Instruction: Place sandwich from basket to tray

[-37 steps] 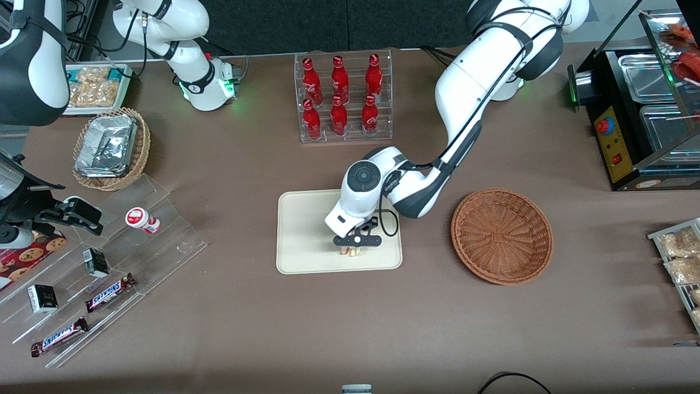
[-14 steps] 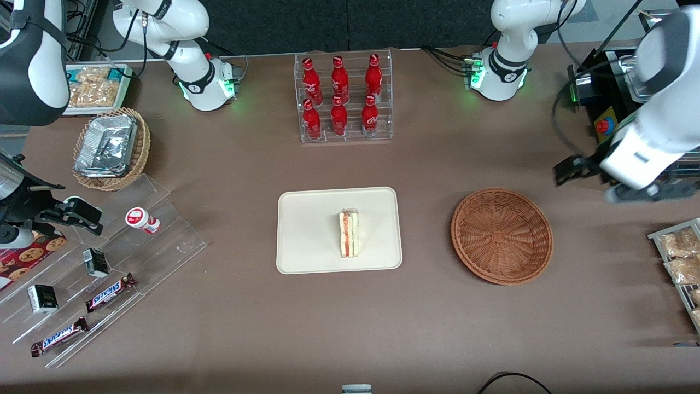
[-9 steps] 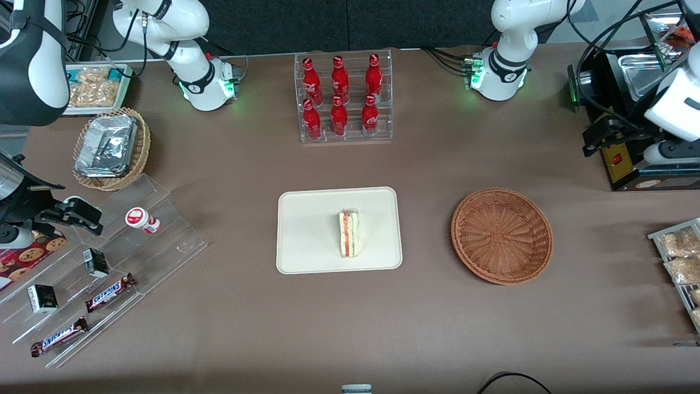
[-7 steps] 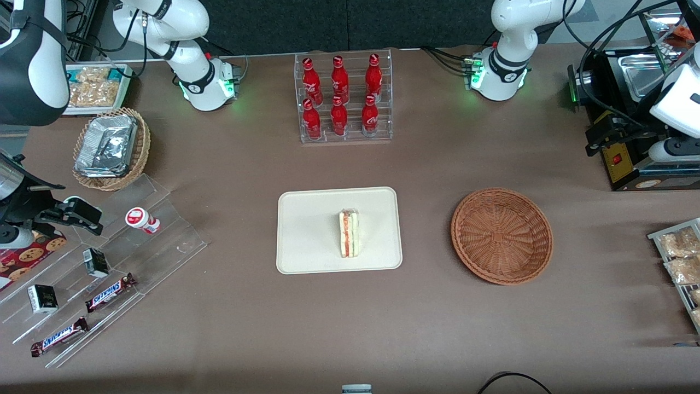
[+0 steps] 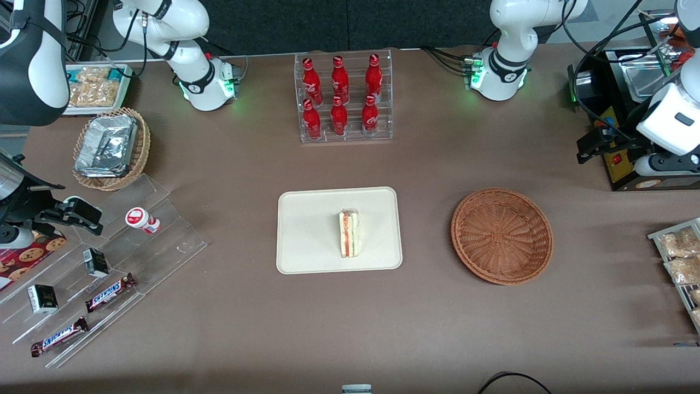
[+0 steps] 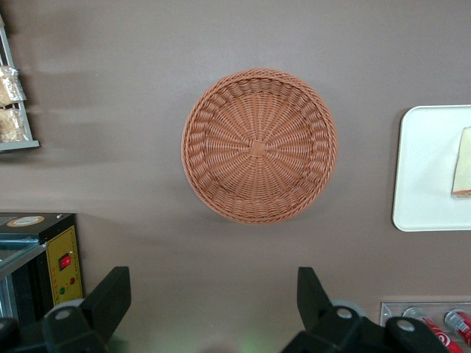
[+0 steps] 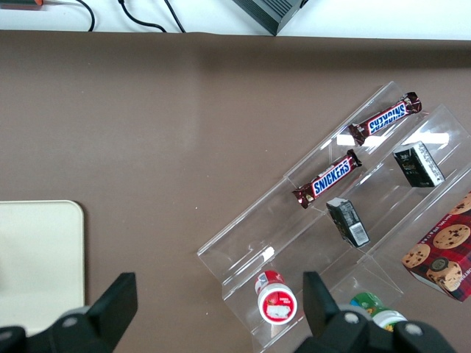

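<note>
Brown matte tabletop is filling pretty much everything here, smooth and kind of felt-looking. The gripper (image 6: 210, 309) is hanging high up at the working arm's end of the table, its two dark fingers (image 6: 109, 298) spread wide apart with nothing between them; only the tips are showing in the wrist view, the rest is getting cut off by the frame edge. In the front view the gripper (image 5: 593, 143) is just a dark blob next to the white wrist, sitting over a black appliance (image 5: 612, 137) with a red button, so it's hard to make out any detail there. Straight under the wrist camera, the basket (image 6: 259, 145) is lying empty, a round shallow bowl of reddish-brown wicker with the weave spiralling out from a small square centre. Further along toward the middle of the table, the tray (image 5: 306, 230) is sitting flat, cream-white, rounded corners, low rim. The sandwich (image 5: 348, 233) is resting on the tray, a pale bread wedge with a red-orange and green stripe at the cut edge. From the wrist view only a sliver of the sandwich (image 6: 462, 163) is poking in. Farther from the front camera, red bottles (image 5: 339, 96) are standing in a clear acrylic rack (image 5: 343, 137).
</note>
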Controlling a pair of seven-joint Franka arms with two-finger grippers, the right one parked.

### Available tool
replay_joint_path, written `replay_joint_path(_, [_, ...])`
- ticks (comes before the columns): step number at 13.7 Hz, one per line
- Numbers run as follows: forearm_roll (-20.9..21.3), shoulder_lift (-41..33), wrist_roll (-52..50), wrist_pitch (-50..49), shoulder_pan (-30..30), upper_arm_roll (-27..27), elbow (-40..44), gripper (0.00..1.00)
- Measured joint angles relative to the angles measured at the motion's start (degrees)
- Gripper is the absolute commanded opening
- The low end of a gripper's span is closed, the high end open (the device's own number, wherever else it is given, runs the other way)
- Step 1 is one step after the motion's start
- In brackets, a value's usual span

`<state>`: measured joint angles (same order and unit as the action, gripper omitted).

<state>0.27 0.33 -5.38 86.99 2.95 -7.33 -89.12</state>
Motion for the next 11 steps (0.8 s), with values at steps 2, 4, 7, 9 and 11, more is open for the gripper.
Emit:
replay_joint_path(2, [0.0,0.0,0.1,0.0,-0.7,1.1,0.0,1.0])
replay_joint_path(4, [0.0,0.0,0.2,0.0,-0.7,1.3,0.0,1.0])
replay_joint_path(7, [0.0,0.3,0.2,0.0,-0.8,1.3,0.0,1.0])
replay_joint_path(9, [0.0,0.3,0.2,0.0,-0.8,1.3,0.0,1.0])
replay_joint_path(11, [0.0,0.3,0.3,0.0,-0.9,1.3,0.1,1.0])
